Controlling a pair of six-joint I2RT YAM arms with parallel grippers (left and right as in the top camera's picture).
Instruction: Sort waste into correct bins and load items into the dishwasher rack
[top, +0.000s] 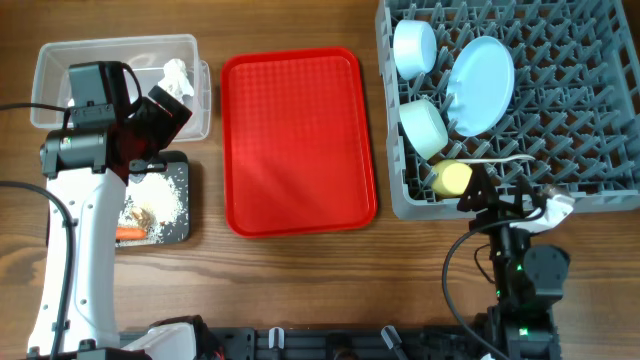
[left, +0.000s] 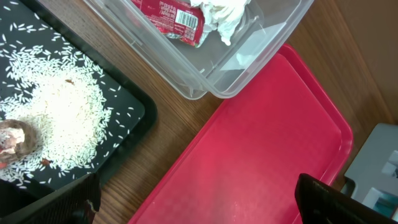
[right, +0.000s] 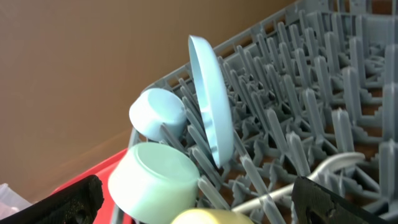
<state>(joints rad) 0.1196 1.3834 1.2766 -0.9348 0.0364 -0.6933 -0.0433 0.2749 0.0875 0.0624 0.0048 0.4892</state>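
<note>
The clear tub (top: 60, 60) holds a white tissue (top: 177, 72); the left wrist view shows the red wrapper (left: 171, 17) beside the tissue (left: 221, 14). The black tray (top: 178, 225) holds rice (top: 160, 195), a brown scrap (top: 140, 214) and the carrot (top: 130, 234). My left gripper (top: 175, 105) is open and empty, above the tub's near right corner. The grey rack (top: 590, 150) holds the blue bowl (top: 413, 46), plate (top: 480, 85), green bowl (top: 424, 126), yellow cup (top: 451, 179) and white spoon (top: 495, 160). My right gripper (top: 510, 195) is open and empty at the rack's front edge.
A flat red serving tray (top: 300, 140) lies between the bins and the rack. In the left wrist view it fills the space between my fingers (left: 205, 205). The left arm's white link (top: 70, 260) runs along the table's left side.
</note>
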